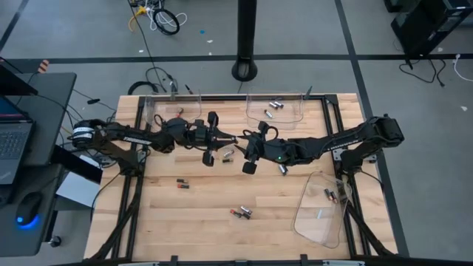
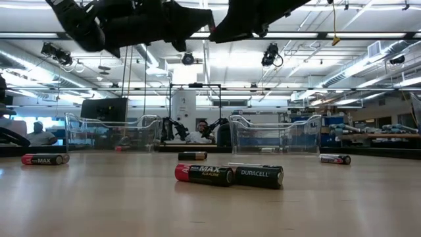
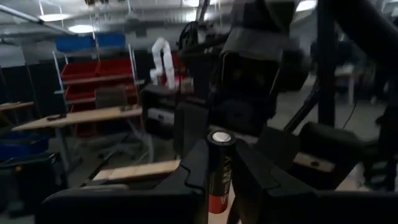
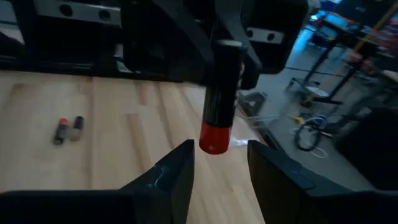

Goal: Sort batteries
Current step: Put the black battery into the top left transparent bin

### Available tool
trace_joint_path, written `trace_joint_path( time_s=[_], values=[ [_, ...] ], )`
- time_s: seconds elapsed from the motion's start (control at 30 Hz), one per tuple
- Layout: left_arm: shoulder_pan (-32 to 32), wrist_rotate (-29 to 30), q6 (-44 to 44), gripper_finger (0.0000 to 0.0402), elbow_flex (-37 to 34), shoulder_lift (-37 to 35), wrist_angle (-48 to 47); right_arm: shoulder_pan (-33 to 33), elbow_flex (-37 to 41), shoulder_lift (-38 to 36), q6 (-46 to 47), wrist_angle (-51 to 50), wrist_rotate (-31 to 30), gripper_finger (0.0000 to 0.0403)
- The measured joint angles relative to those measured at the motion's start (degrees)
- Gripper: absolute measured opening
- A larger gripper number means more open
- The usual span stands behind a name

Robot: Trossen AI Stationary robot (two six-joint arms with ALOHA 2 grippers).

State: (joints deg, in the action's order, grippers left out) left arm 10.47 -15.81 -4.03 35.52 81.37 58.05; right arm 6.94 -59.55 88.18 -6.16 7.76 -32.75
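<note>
1. The table (image 1: 222, 222) is a light wood top; both dark arms reach in over its middle and meet there, above the surface.
2. Three clear trays sit on it: one at the far left corner (image 1: 159, 111), one at the far middle (image 1: 295, 112) with a few batteries inside, and one at the near right corner (image 1: 314, 222) holding two or three more.
3. The left gripper (image 3: 221, 186) is clamped on a battery (image 3: 219, 168), black above, red below, standing upright between its fingers, metal end cap up.
4. The right gripper (image 4: 219, 163) faces it from just beside, fingers apart, the held battery's red end hanging between and just above their tips.
5. Loose batteries lie on the wood: a pair side by side near the front (image 2: 227, 174), one red and black, one black and marked Duracell; a pair toward the left (image 1: 182, 183); one behind the front pair (image 2: 192, 156); one to the right (image 2: 335, 158); a few under the grippers (image 1: 228, 154).
</note>
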Motion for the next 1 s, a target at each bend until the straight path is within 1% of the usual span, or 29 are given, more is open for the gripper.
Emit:
trace_joint_path(
  time_s=[0.13, 0.23, 0.33, 0.43, 0.5, 0.63, 0.7, 0.77, 0.93, 1.0],
  values=[
    [0.78, 0.15, -4.45, 0.0048, 5.05, -3.23, -14.25, 0.00, 0.00, -0.79, 0.37, -4.22, -4.86, 0.0150],
    [1.21, 1.73, -9.12, 0.0048, 10.23, -6.26, -29.22, 0.00, 0.00, -1.47, 2.07, -8.95, -6.74, 0.0146],
    [1.53, 6.38, -13.30, 0.0048, 16.01, -8.97, -46.04, 0.00, 0.00, -1.62, 4.48, -12.69, -6.91, 0.0133],
    [1.82, 12.87, -17.36, 0.0048, 22.51, -10.36, -61.47, 0.02, 0.00, -1.62, 6.50, -15.29, -6.88, 0.0113],
    [2.52, 17.31, -19.40, 0.0048, 26.89, -10.76, -73.82, 0.02, 0.00, -1.62, 8.00, -16.90, -6.88, 0.0100],
    [6.43, 22.44, -20.11, 0.0048, 34.98, -10.13, -93.38, 0.00, 0.09, -1.62, 9.59, -18.49, -6.88, 0.0074],
    [9.23, 25.58, -19.88, 0.0048, 37.55, -9.73, -99.64, 0.00, 0.19, -1.62, 9.62, -18.46, -6.88, 0.0062],
    [12.52, 28.22, -19.80, 0.0048, 38.02, -9.73, -102.06, 0.02, 0.83, -1.62, 9.62, -17.66, -6.86, 0.0051],
    [22.63, 28.02, -19.88, 0.0048, 38.07, -8.31, -105.65, 0.02, 3.14, -1.60, 9.67, -15.48, -6.79, 0.0023],
    [26.66, 27.69, -21.03, 0.0048, 38.02, -6.70, -109.35, 0.02, 4.22, -1.55, 9.68, -15.01, -6.67, 0.0015]
  ],
)
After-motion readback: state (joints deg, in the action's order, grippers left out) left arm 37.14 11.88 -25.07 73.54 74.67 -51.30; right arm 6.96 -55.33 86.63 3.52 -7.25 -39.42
